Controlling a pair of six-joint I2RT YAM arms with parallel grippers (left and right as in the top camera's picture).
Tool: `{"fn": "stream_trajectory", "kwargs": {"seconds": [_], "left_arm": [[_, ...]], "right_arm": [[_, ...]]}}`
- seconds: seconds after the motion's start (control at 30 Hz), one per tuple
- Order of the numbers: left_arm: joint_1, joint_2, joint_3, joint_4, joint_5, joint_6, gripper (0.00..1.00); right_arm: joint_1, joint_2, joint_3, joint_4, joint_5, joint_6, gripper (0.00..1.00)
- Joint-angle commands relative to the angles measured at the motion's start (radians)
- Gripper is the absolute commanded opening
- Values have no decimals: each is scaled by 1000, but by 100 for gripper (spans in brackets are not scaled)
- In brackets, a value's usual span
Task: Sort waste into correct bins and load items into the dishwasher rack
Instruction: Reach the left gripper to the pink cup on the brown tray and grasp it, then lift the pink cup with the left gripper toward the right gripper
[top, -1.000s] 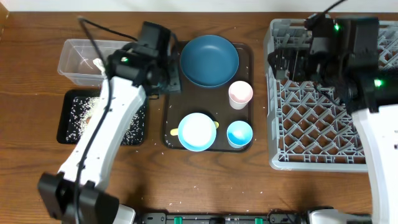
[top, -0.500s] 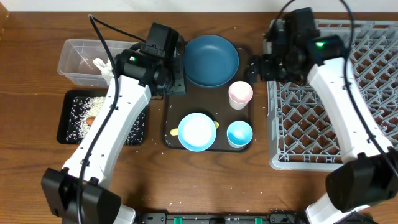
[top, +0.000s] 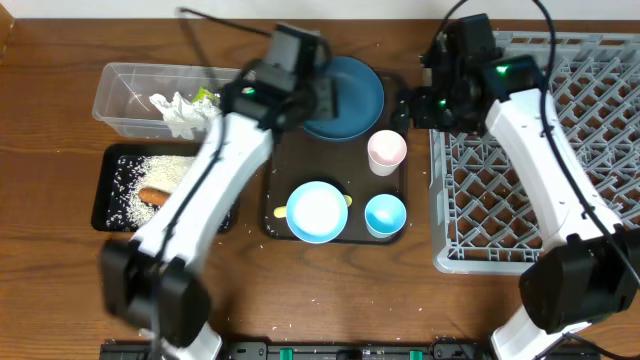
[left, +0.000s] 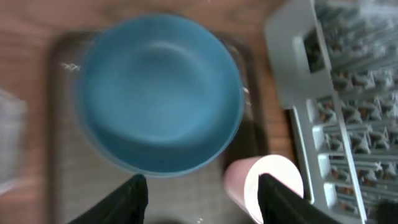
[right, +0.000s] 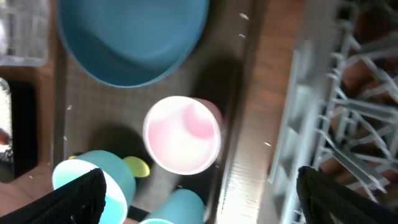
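The dark-blue plate (top: 350, 95) lies at the back of the brown serving tray (top: 276, 175), with the pinkish-white cup (top: 387, 151), light-blue bowl (top: 317, 211), small light-blue cup (top: 385, 215) and yellow spoon (top: 279, 212). My left gripper (left: 202, 196) is open and empty above the plate's near rim (left: 158, 93), the pink cup (left: 264, 186) by its right finger. My right gripper (right: 199, 199) is open wide and empty over the pink cup (right: 182, 134). Tissues (top: 178, 112) and a green wrapper (top: 206, 97) lie in the clear tub (top: 125, 90). Carrot (top: 160, 195) and rice lie in the black tray (top: 105, 200).
The grey dishwasher rack (top: 540, 160) fills the right side, its edge next to the serving tray; it also shows in the left wrist view (left: 336, 93) and the right wrist view (right: 336, 106). Scattered rice grains lie on the wooden table.
My left arm swung right from the tub side to above the blue plate. My right arm moved left from over the rack to the tray's right edge above the pink cup.
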Motion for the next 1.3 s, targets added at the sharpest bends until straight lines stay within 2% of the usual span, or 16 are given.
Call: {"fn": "stream_trajectory", "kwargs": {"seconds": [0.0, 0.13, 0.33, 0.73, 1.07, 1.27], "left_arm": [[-36, 112, 45, 24, 92, 18, 59], [-84, 193, 85, 19, 92, 14, 59], [-125, 217, 84, -3, 87, 15, 59], [-123, 272, 80, -60, 57, 15, 58], [-124, 279, 76, -60, 58, 14, 36], [-136, 283, 60, -57, 64, 15, 33]], "right_arm": [[-53, -31, 18, -23, 12, 17, 96], [-105, -43, 18, -51, 16, 7, 97], [-183, -45, 17, -87, 16, -4, 97], [-195, -45, 17, -85, 16, -30, 97], [-195, -45, 17, -81, 16, -30, 96], [-195, -45, 17, -84, 16, -31, 96]]}}
